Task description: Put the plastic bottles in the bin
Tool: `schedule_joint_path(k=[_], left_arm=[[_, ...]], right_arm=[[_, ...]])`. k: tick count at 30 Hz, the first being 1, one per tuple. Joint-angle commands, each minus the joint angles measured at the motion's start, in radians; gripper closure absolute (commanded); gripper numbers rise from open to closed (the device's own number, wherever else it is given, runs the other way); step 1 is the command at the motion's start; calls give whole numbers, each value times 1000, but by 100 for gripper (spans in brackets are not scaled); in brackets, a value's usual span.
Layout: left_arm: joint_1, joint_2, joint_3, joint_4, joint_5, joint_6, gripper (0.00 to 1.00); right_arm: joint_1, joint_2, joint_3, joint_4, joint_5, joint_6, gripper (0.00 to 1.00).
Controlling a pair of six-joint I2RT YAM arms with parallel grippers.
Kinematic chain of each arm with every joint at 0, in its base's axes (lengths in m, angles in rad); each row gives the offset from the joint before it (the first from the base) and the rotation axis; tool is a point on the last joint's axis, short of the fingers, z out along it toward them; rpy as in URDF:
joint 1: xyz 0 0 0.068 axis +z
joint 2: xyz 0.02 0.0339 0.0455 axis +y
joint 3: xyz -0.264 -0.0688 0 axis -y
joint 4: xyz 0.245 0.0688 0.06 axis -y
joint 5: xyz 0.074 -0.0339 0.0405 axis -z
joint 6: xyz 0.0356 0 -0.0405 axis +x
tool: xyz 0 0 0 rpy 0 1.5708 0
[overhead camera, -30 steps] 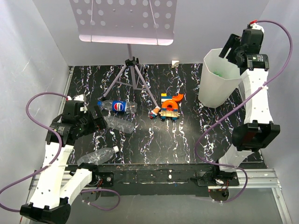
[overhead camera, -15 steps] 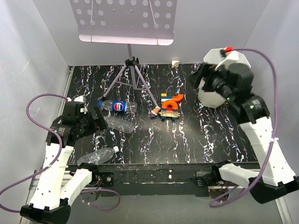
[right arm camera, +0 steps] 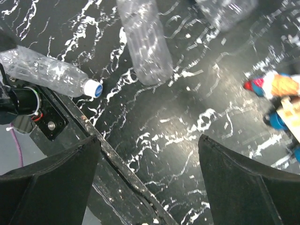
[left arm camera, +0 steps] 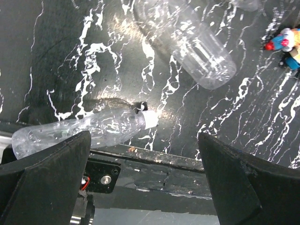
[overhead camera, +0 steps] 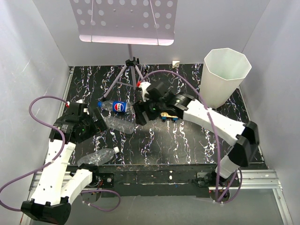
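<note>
Three bottles lie on the black marbled table. The Pepsi-labelled bottle (overhead camera: 117, 106) is at the left. A clear bottle (overhead camera: 120, 124) lies just in front of it, also in the left wrist view (left arm camera: 201, 51) and the right wrist view (right arm camera: 145, 40). A second clear bottle with a white cap (overhead camera: 96, 157) lies at the front edge (left arm camera: 79, 136) (right arm camera: 47, 70). The white bin (overhead camera: 225, 77) stands at the back right. My left gripper (overhead camera: 98, 122) (left arm camera: 145, 187) is open and empty beside the middle bottle. My right gripper (overhead camera: 139, 116) (right arm camera: 150, 187) is open and empty just right of the bottles. No green or orange bottle shows.
Coloured toy blocks (overhead camera: 168, 114) (right arm camera: 281, 93) (left arm camera: 286, 42) sit mid-table, partly under my right arm. A tripod (overhead camera: 132, 70) with a perforated plate stands at the back. The table's front metal edge (right arm camera: 112, 150) lies in front of both grippers. White walls close in the sides.
My right arm has swung from above the bin at the back right down and left to the bottles at mid-table. My left arm has barely moved.
</note>
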Motion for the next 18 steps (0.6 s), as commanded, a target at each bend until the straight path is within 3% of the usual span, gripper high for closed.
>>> schedule_joint_path(k=[1, 10, 18], left_arm=[[-3, 46, 35, -80, -71, -66, 0], [-1, 54, 61, -54, 39, -145, 1], [-1, -71, 116, -68, -59, -282, 1]], right_arm=[[38, 123, 179, -30, -55, -78, 9], [63, 438, 435, -78, -73, -144, 9], [64, 608, 559, -131, -122, -206, 9]])
